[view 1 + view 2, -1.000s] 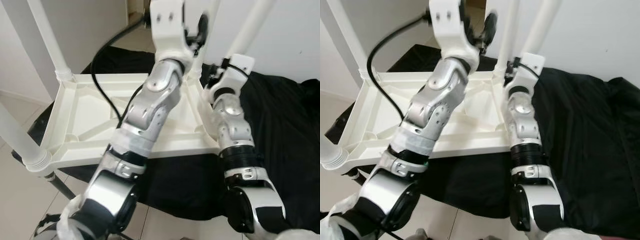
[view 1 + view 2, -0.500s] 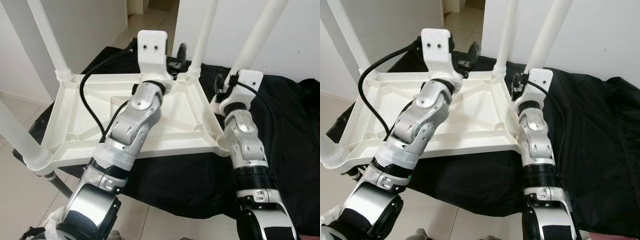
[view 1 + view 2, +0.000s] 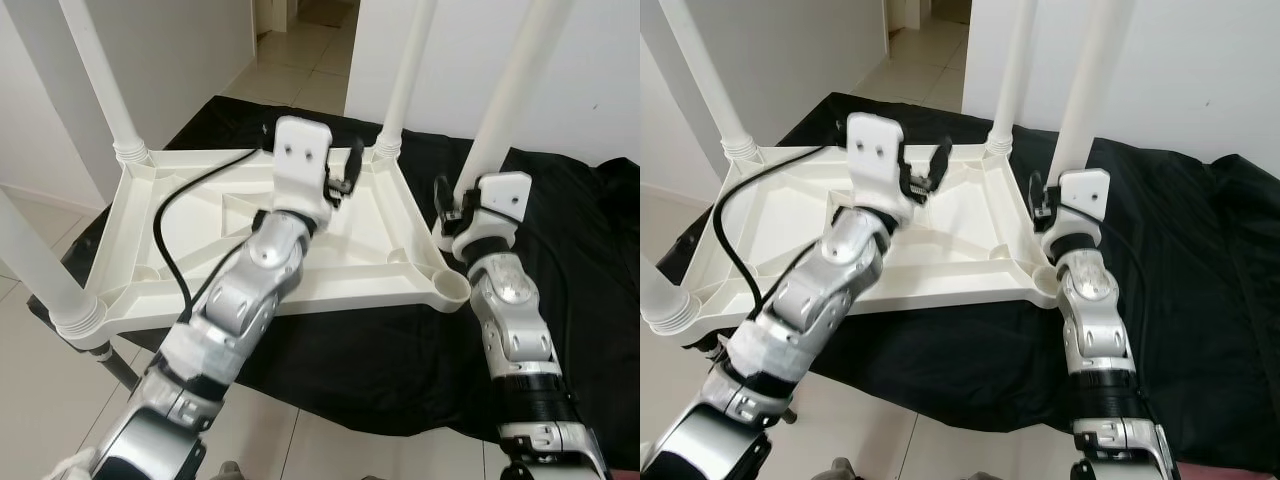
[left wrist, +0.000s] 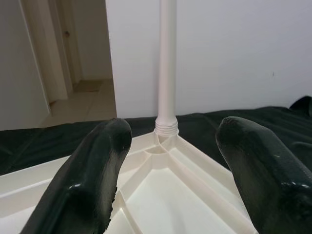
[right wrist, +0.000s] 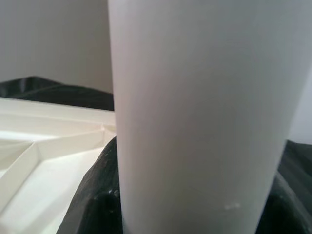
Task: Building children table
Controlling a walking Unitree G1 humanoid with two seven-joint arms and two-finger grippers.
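- So, the white plastic table top point(image 3: 200, 250) lies upside down on a black cloth point(image 3: 560, 230), ribbed underside up.
- We count three legs seated in corner sockets: far left leg point(image 3: 100, 80), far right leg point(image 3: 405, 70), near left leg point(image 3: 35, 265).
- The fourth leg point(image 3: 515, 90) stands over the near right corner socket point(image 3: 452, 288); we can't tell if it is screwed home, so we judge this to be the last step.
- Our right gripper point(image 3: 450, 205) is at that leg just above the socket. In the right wrist view the leg point(image 5: 204, 112) sits between the fingers, close up; it looks gripped.
- Our left gripper point(image 3: 345, 175) hovers over the underside near the far right corner, fingers point(image 4: 92, 180) spread wide, holding nothing, aimed at the far right leg point(image 4: 167, 63).
- Both forearms reach forward and up from the near edge.
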